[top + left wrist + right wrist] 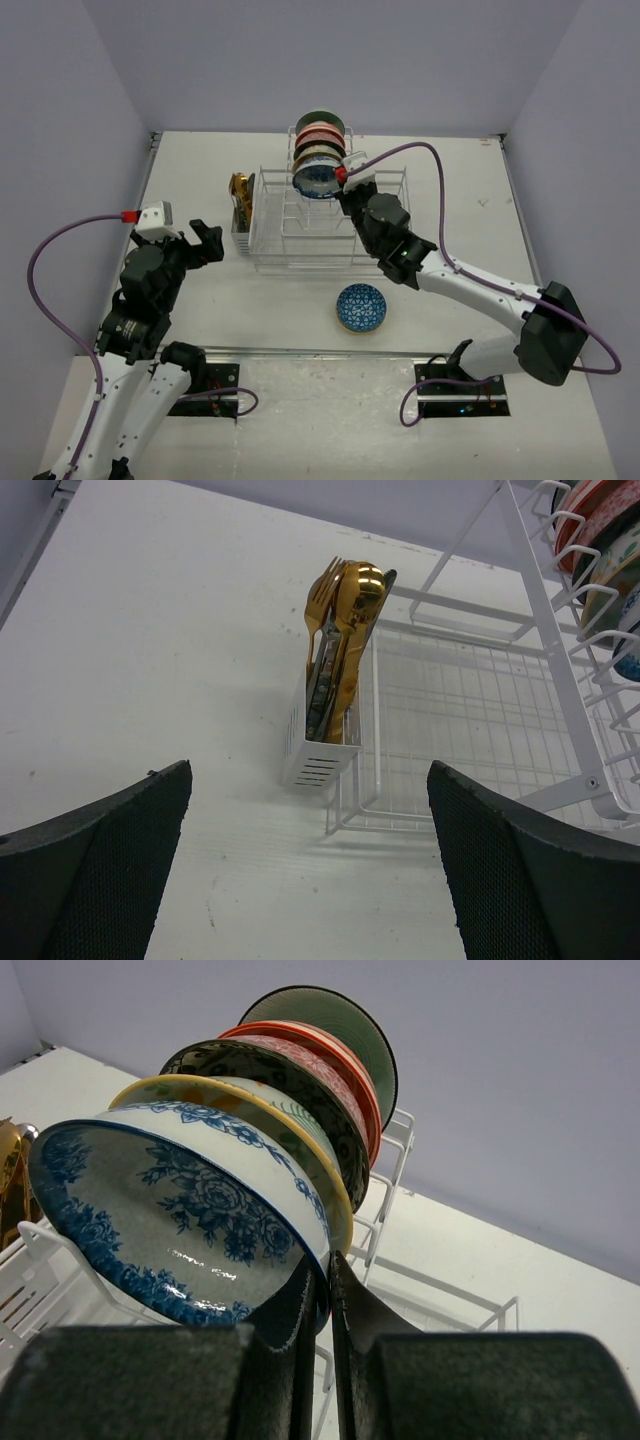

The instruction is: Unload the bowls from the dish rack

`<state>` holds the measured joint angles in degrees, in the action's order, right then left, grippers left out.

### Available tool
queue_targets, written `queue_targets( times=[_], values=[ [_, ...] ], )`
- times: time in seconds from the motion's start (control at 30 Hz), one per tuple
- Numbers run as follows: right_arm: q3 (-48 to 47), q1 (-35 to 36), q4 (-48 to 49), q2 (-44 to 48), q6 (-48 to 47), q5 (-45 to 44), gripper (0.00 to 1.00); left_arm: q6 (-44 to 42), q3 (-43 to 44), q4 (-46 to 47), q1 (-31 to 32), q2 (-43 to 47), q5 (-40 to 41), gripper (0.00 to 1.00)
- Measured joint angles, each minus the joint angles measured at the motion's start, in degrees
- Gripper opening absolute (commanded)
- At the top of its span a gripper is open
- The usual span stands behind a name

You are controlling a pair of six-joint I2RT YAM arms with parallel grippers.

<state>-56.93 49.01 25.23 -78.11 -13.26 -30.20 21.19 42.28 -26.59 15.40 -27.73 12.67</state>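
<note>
my right gripper [327, 1270] is shut on just the rim of the blue floral bowl [190, 1210], front of the row in the dish rack [300, 245] at upper centre overhead, so w/ that thin bite it could pivot, slip or clip the yellow-rimmed bowl [250, 1095] behind.

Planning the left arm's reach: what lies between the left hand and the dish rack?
The utensil holder with gold cutlery, beside the dish rack; the left wrist view shows it.
</note>
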Motion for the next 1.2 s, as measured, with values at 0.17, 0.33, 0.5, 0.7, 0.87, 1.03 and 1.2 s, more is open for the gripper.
queue_targets(
  times=[0.17,0.33,0.5,0.7,0.87,1.03,1.2],
  values=[
    [0.0,0.0,0.1,1.2,0.3,-0.6,0.0,0.0,0.0,0.0,0.0,0.0,0.0,1.0],
    [0.0,0.0,-0.5,2.8,0.4,-0.4,0.0,0.0,0.0,0.0,0.0,0.0,0.0,1.0],
    [0.0,0.0,-1.7,4.0,0.9,-0.3,0.0,0.0,0.0,0.0,0.0,0.0,0.0,1.0],
    [-0.2,0.4,-1.8,5.6,1.8,0.1,0.0,0.0,0.0,0.0,0.0,0.0,0.0,1.0],
    [-0.3,0.6,-3.1,5.6,2.3,1.2,0.0,0.0,0.0,0.0,0.0,0.0,0.0,1.0],
    [-0.3,0.6,-4.9,6.0,3.4,1.4,0.0,0.0,0.0,0.0,0.0,0.0,0.0,1.0],
    [-0.4,0.3,-7.6,8.8,5.6,1.9,0.0,0.0,0.0,0.0,0.0,0.0,0.0,1.0]
  ],
)
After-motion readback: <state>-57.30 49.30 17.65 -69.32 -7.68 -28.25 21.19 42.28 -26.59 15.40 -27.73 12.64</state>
